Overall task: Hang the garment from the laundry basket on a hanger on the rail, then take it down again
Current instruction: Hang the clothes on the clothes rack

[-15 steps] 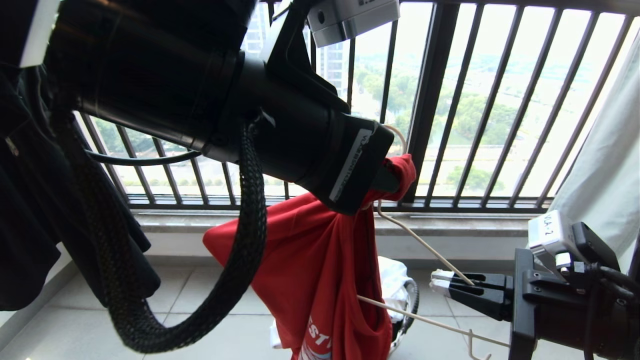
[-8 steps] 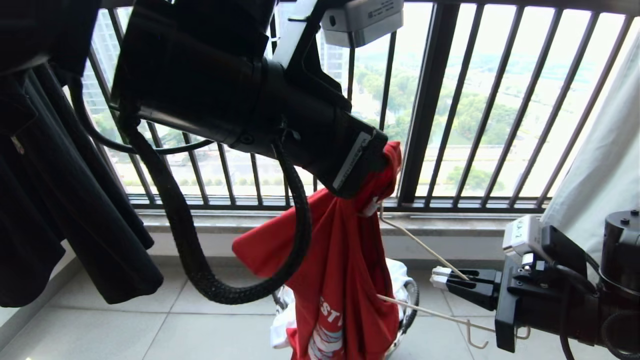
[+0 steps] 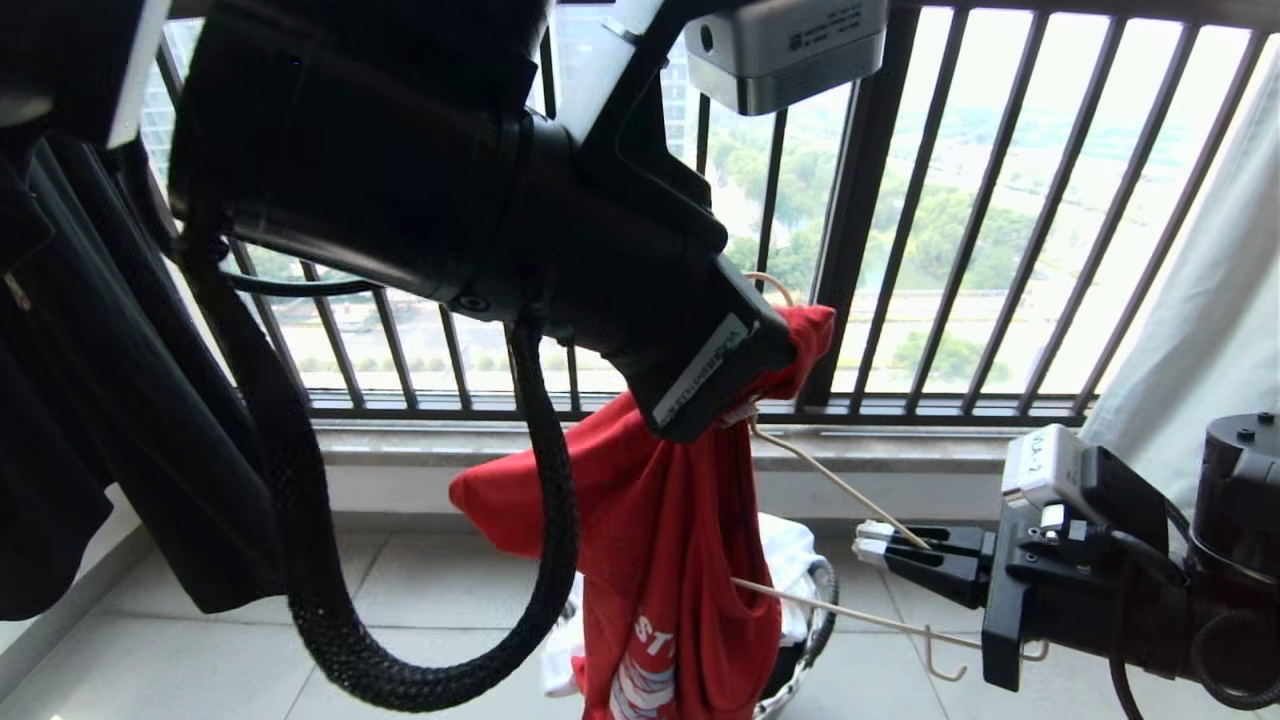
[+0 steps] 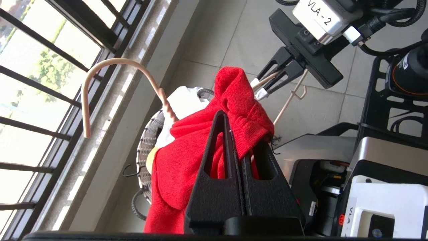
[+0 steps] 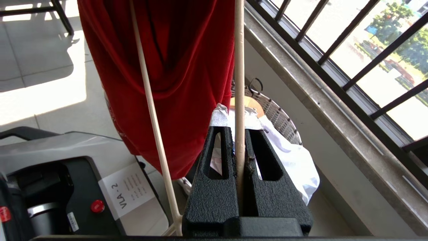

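Above the laundry basket (image 3: pixel 815 610), limp, red T-shirt (image 3: pixel 680 560) pinched at collar by closed left tool (image 4: pixel 239 134); thin, springy hanger (image 3: pixel 850 490) clamped in closed right tool (image 3: pixel 868 535).

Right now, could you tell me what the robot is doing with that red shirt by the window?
The left gripper is shut on the bunched neck area of the red T-shirt, holding it up before the balcony railing. The right gripper is shut on one arm of the wire hanger, whose other end sits inside the shirt and whose hook pokes out at the top. The shirt dangles above the laundry basket; it is on no rail.
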